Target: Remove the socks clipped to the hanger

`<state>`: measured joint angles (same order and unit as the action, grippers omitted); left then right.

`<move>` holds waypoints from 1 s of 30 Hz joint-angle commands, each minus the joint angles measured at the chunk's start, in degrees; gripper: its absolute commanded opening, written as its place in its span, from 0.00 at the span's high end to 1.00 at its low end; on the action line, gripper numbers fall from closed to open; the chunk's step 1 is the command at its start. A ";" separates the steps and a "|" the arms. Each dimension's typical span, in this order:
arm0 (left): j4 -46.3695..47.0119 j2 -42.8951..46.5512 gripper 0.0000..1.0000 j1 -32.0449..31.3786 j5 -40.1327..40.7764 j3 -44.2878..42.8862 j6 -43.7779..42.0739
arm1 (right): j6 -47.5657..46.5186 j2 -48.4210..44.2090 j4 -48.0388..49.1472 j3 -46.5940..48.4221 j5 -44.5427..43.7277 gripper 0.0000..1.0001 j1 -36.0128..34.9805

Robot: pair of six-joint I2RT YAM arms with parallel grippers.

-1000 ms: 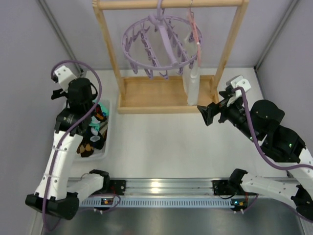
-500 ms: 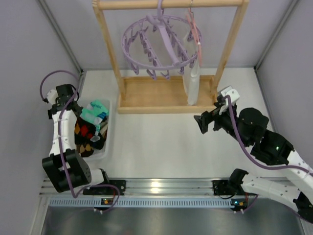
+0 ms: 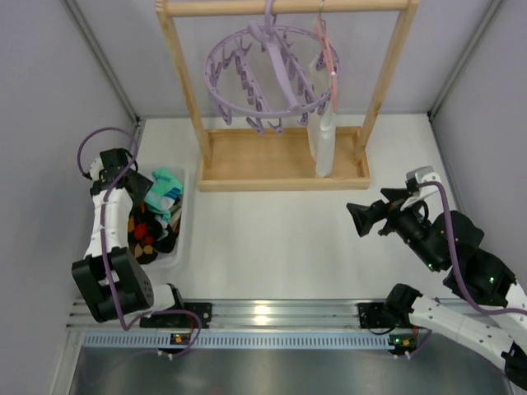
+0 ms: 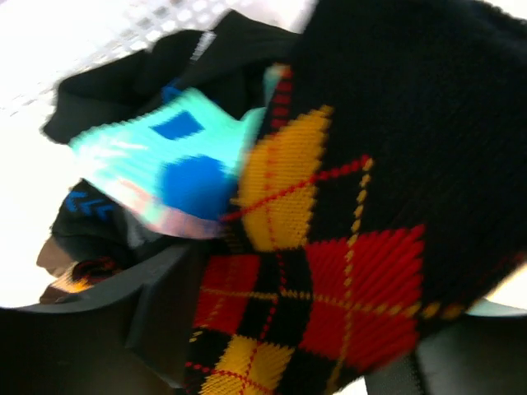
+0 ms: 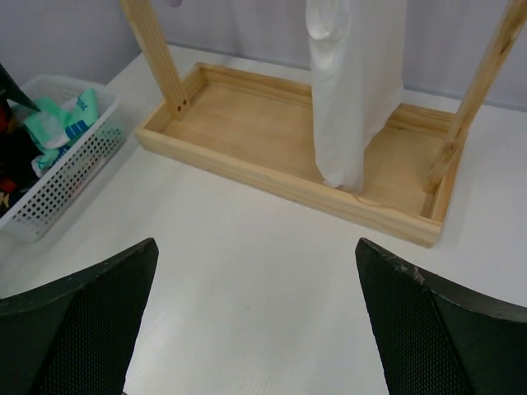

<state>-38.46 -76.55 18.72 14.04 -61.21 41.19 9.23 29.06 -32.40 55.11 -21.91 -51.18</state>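
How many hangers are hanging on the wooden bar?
2. The round purple hanger hangs from the wooden bar; the thin pink hanger hangs beside it, holding a white bag. None seem hidden.

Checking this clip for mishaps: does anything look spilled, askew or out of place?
Nothing stands out. The hanger hangs on the rack with its clips bare, the socks lie heaped inside the white basket, and none lies on the table.
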 commanded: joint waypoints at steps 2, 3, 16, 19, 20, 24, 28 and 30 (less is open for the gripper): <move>3.30 1.58 0.26 0.18 -4.81 0.83 -2.86 | 3.33 -0.50 0.85 -0.36 -2.08 0.01 0.55; 3.39 3.50 0.22 0.26 -4.81 0.74 -3.22 | 3.33 -0.49 0.76 -0.18 -1.91 0.00 0.55; 0.66 19.41 0.02 -0.26 -7.07 -8.40 -12.27 | 3.95 3.28 1.29 0.43 -2.08 0.00 0.55; 0.58 22.32 0.02 -2.10 -18.77 -9.36 -15.60 | 4.04 3.20 0.76 0.87 -8.48 0.01 0.55; 0.32 23.20 0.02 -3.85 -19.66 -9.54 -17.61 | 4.12 3.20 0.59 0.53 -10.76 0.01 0.55; -4.95 28.54 0.02 -14.22 -16.35 -9.89 -24.30 | 5.35 2.76 -0.55 -0.88 -21.30 0.01 0.55; -6.81 37.32 0.01 -27.04 -7.11 -5.95 -28.35 | 4.74 1.01 -1.52 -4.30 -23.00 0.01 0.55; -6.20 41.64 0.01 -28.99 -4.74 -1.49 -30.72 | 4.30 0.39 -2.05 -4.57 -22.91 0.01 0.55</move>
<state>-42.68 -41.23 -7.46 3.38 -66.59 16.27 13.32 30.61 -33.34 51.24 -41.08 -51.18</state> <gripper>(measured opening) 0.984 0.993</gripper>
